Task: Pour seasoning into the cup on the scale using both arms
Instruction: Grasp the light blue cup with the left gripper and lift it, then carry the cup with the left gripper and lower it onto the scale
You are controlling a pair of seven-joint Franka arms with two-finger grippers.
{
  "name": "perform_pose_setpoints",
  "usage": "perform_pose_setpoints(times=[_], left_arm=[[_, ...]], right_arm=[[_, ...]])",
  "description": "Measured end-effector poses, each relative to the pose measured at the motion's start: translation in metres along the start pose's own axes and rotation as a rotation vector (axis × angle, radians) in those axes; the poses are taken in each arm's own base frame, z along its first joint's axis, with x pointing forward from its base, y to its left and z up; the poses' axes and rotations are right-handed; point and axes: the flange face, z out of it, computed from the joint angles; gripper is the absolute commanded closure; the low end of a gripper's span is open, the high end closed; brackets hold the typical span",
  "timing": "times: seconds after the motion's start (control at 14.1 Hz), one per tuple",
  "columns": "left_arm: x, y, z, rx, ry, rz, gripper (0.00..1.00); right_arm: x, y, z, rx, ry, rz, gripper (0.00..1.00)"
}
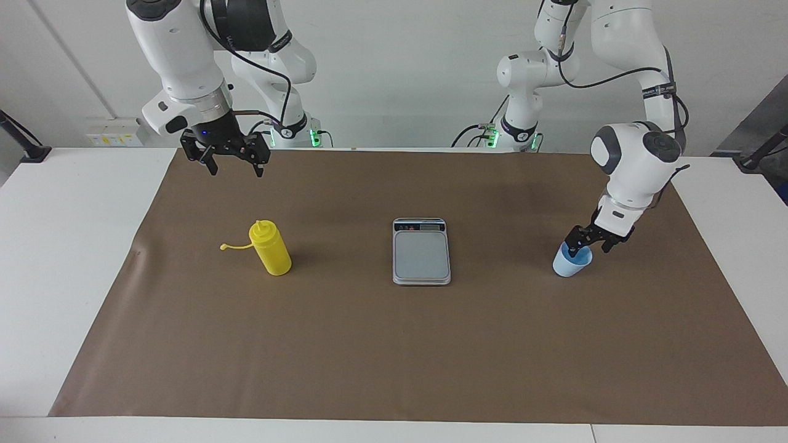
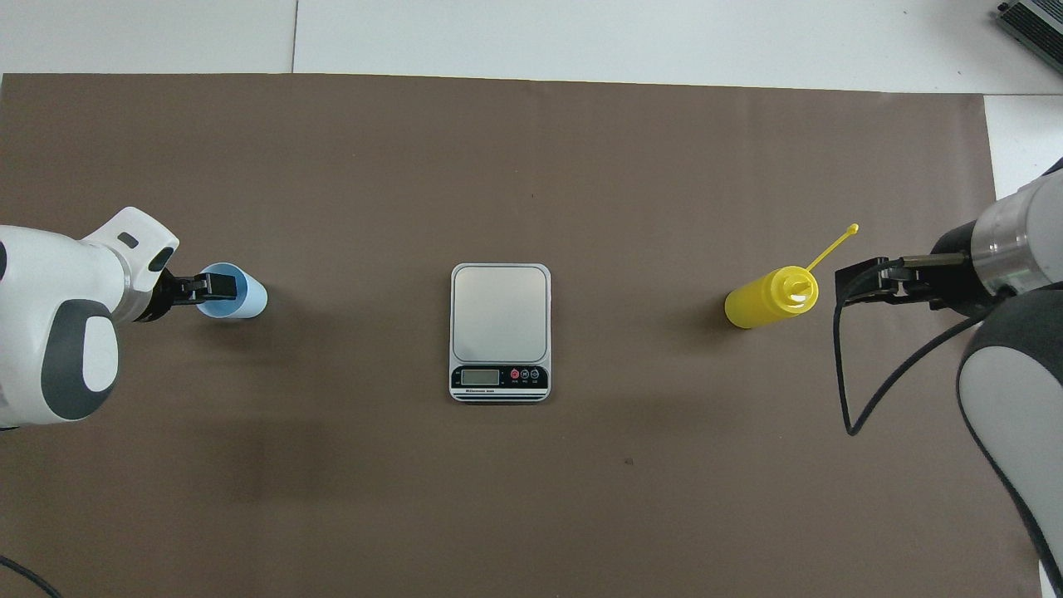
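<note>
The yellow squeeze bottle [image 1: 271, 249] stands upright on the brown mat toward the right arm's end, its cap strap sticking out sideways; it also shows in the overhead view [image 2: 768, 299]. The silver-grey scale [image 1: 421, 251] lies mid-mat with nothing on its plate, also seen in the overhead view [image 2: 500, 311]. The light-blue cup [image 1: 569, 264] stands toward the left arm's end, also in the overhead view [image 2: 249, 301]. My left gripper [image 1: 591, 247] is low at the cup's rim, open, one finger in the cup and one outside; it also shows in the overhead view [image 2: 217, 286]. My right gripper [image 1: 236, 169] hangs open and empty, raised beside the bottle, also in the overhead view [image 2: 859, 286].
The brown mat [image 1: 394, 357] covers most of the white table [image 1: 74, 277]. A black cable [image 2: 855, 382] loops below the right wrist.
</note>
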Motion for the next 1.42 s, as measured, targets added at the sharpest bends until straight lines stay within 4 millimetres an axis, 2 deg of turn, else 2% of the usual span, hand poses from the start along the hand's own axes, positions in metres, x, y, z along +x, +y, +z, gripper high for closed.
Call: perform_pose_setpoints(times=[0.21,0.28,0.57,0.78,0.99,1.21,1.42], left_arm=[[0.0,0.0,0.007,0.0,-0.011,-0.021,0.95],[-0.001,0.0,0.007,0.0,-0.011,-0.024,1.0],[0.0,0.0,0.006,0.0,-0.009,-0.024,1.0],[0.009,0.003,-0.006,-0.003,-0.007,-0.022,1.0],[0.029,0.005,-0.037,-0.003,-0.02,-0.021,1.0],[0.047,0.015,-0.085,-0.004,-0.05,-0.007,1.0],[0.053,0.044,-0.124,-0.023,-0.074,-0.009,1.0]], right_arm=[[0.0,0.0,0.0,0.0,0.0,0.0,0.0],[0.0,0.0,0.0,0.0,0.0,0.0,0.0],[0.0,0.0,0.0,0.0,0.0,0.0,0.0],[0.0,0.0,0.0,0.0,0.0,0.0,0.0],[0.0,0.0,0.0,0.0,0.0,0.0,0.0],[0.0,0.0,0.0,0.0,0.0,0.0,0.0],[0.0,0.0,0.0,0.0,0.0,0.0,0.0]])
